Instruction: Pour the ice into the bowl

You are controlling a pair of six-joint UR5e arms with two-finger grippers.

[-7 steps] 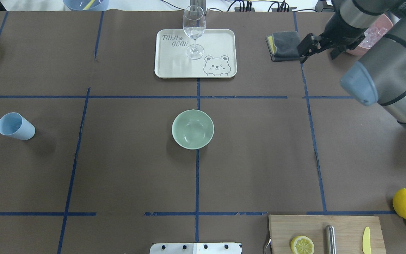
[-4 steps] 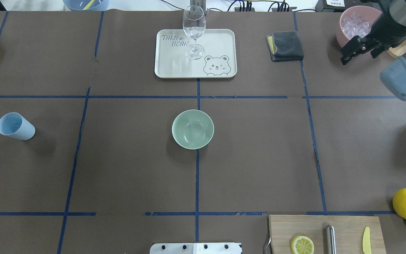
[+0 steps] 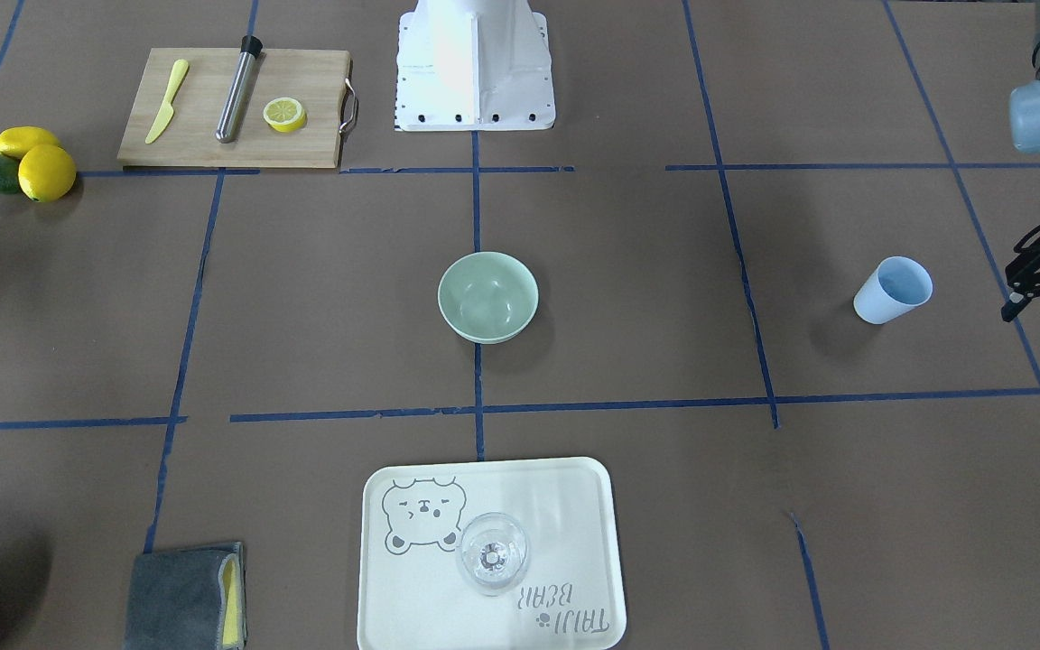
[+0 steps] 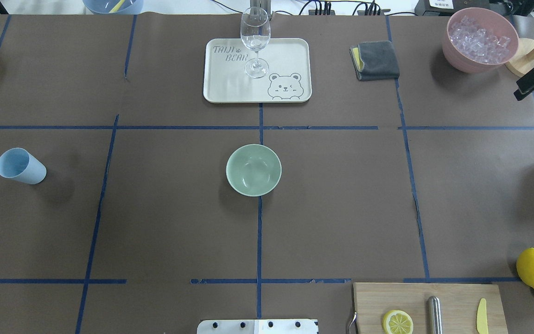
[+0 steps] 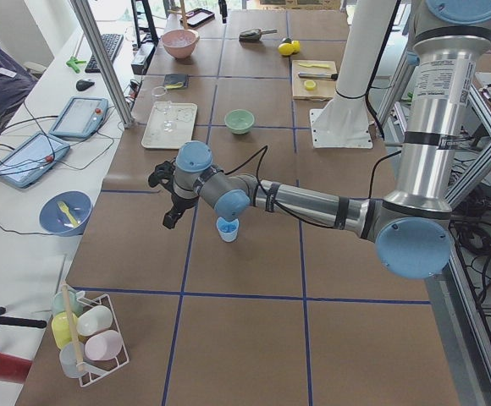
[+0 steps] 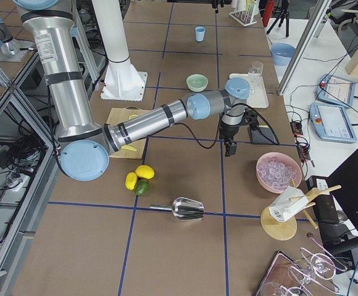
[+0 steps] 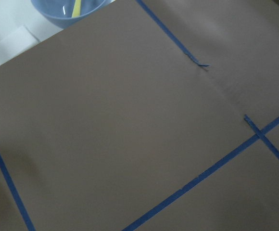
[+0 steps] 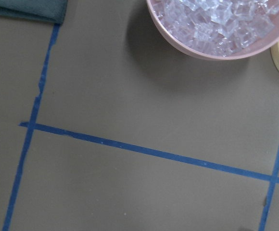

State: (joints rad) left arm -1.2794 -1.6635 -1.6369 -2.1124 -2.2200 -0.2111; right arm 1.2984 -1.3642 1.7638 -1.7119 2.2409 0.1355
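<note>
Beyond the bowl, on the robot's right, ice: heaped in the pink container, well apart from the bowl, which is seen to be empty.
Spill risk: the pink container is wider than the bowl and is filled nearly to its rim. If it is tipped fast, more cubes may be released than the bowl can take, and some may be bounced off the smooth inside onto the table.
Grasp risk: a loaded, rounded container would have to be pinched by its rim. Slipping or twisting in the jaws is judged likely if the wall is taken shallowly.
Path risk: the wine glass on the tray stands beyond the bowl. It could be struck if the load is carried low across that side.
Right gripper: held above the table, farther to the robot's right of the bowl than the container. Nothing is seen in it, and it is spread open.
Left gripper: held high above the table, well to the robot's left of the bowl, near the light blue cup but apart from it. Nothing is seen in it, and it is spread open.
</note>
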